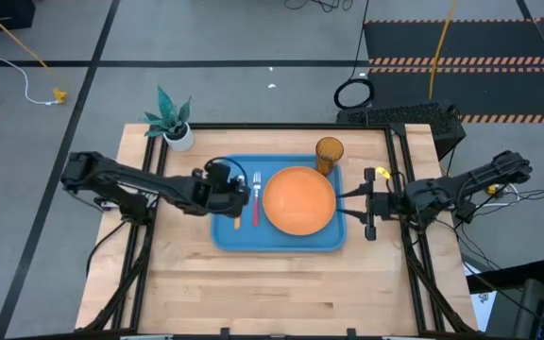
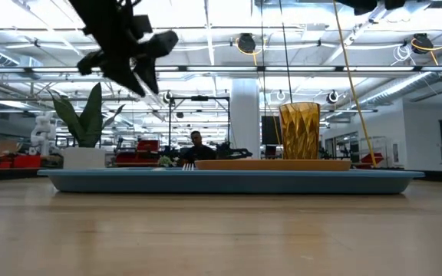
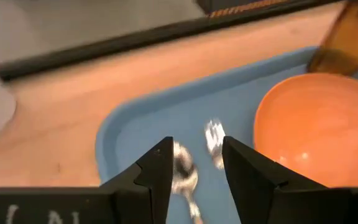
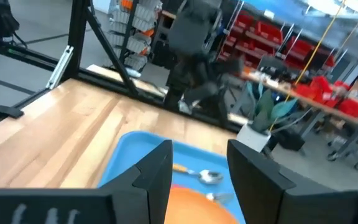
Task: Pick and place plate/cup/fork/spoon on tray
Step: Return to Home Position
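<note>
**Wooden table [image 1: 281, 283]: tray [image 1: 229, 236] loaded, arms empty**

Plate [image 1: 298, 199] lies mid-tray, cup [image 1: 329, 151] at the far rim, fork [image 3: 214, 138] and spoon [image 3: 184, 173] on the left arm's side. Left gripper [image 1: 244, 186] hovers over the spoon, spread and empty. Right gripper [image 1: 368, 202] waits beside the tray, likewise spread. Only withdrawal appears outstanding.

table [image 1: 272, 283] wood | blue tray [image 1: 281, 244] ctr | plant pot [image 1: 179, 138] far-left corner

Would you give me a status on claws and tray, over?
Left claw open above spoon. Right claw open at tray right edge. Plate, cup, fork, spoon all on tray. Nothing in the way.
</note>
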Motion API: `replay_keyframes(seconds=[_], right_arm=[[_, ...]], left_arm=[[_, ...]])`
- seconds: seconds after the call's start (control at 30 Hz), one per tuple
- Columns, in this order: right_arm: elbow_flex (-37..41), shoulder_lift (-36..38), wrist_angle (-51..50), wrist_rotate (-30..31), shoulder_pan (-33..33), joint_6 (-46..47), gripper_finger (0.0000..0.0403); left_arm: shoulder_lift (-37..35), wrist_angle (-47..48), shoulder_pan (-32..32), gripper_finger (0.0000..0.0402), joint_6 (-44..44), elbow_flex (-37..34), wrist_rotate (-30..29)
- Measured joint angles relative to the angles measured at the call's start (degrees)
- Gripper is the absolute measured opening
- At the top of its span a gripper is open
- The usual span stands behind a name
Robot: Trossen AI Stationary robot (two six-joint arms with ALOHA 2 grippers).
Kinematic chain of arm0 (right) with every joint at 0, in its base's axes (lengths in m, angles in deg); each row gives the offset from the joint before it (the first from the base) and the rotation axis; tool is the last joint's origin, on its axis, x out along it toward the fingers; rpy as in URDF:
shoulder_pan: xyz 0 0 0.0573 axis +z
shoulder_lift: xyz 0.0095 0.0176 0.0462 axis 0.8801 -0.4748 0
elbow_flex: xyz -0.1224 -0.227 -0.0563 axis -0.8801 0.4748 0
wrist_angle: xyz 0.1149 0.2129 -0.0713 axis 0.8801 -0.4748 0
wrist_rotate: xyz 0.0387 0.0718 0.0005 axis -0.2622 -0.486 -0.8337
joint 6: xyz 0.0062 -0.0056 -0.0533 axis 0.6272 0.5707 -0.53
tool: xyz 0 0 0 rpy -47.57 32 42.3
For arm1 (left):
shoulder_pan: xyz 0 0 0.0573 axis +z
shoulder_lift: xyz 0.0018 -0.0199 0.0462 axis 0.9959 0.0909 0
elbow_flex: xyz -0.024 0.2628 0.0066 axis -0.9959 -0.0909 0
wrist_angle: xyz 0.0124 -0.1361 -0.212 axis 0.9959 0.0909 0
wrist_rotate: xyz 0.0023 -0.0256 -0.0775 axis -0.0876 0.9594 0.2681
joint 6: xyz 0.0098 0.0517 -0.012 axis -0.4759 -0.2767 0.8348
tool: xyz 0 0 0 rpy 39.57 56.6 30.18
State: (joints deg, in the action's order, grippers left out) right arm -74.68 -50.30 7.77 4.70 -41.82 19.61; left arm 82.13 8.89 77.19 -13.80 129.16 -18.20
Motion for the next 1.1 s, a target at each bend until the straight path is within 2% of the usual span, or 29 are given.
replay_keyframes(seconds=[0.3,0.5,0.6,0.73,0.87,0.97,1.1], right_arm=[[0.1,2.6,-5.6,-0.1,0.2,6.1,0.013],[0.1,4.1,-8.2,-0.1,0.2,9.5,0.0087],[0.1,4.1,-10.8,-0.1,0.2,10.8,0.0061],[0.1,4.1,-13.1,-0.1,0.2,12.0,0.0028],[0.5,4.1,-12.9,-0.1,0.2,12.2,0.0004],[2.4,4.1,-11.0,-0.1,0.2,12.2,0.0003],[4.8,4.1,-8.9,-0.1,0.2,12.2,0.0001]], left_arm=[[-6.2,-10.7,3.5,0.014,-28.6,0.1,1.6],[-6.9,-11.4,3.1,0.014,-34.4,-0.5,3.1],[-6.9,-14.2,1.9,0.014,-35.5,-3.0,2.5],[-6.9,-29.2,0.0,0.0138,-43.4,-10.0,1.7],[-6.9,-44.6,-1.5,0.0117,-53.4,-15.6,8.4],[-6.9,-53.0,-3.0,0.0089,-57.1,-19.3,13.6],[-6.9,-59.9,-5.6,0.0043,-60.5,-24.2,15.6]])
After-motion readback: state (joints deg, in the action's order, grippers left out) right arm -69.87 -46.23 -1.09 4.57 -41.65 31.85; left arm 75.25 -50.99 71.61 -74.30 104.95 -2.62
